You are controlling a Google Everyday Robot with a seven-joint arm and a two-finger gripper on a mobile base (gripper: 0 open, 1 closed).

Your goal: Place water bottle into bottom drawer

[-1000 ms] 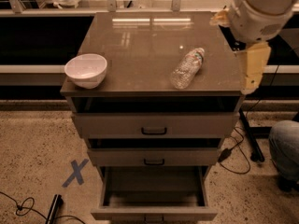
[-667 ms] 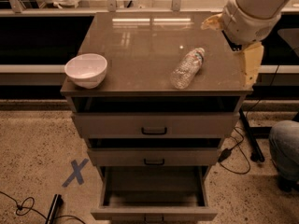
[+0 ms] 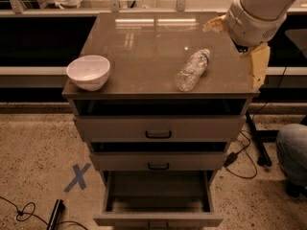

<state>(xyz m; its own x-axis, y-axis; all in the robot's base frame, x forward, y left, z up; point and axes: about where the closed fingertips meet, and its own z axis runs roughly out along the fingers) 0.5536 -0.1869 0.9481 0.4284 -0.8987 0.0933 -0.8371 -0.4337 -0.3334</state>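
I count one water bottle (image 3: 193,70), one white bowl (image 3: 88,72), three drawers (image 3: 158,128) including the bottom drawer (image 3: 158,206), one blue tape X (image 3: 77,177), and one gripper (image 3: 237,47), hanging over the cabinet top (image 3: 144,51) at its right edge.

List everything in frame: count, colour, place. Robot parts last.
water bottle: 1, clear with a white cap, lying on its side on the cabinet top, right of centre
bowl: 1, white, cabinet top, front-left corner
cabinet top: 1, grey-brown
bottom drawer: 1, grey-brown, pulled out
upper drawers: 2, grey-brown, dark handles
X mark: 1, blue, on the floor left of the cabinet
cables: black, on the floor
gripper: 1, pale yellow fingers, open, over the right rear corner, clear of the bottle
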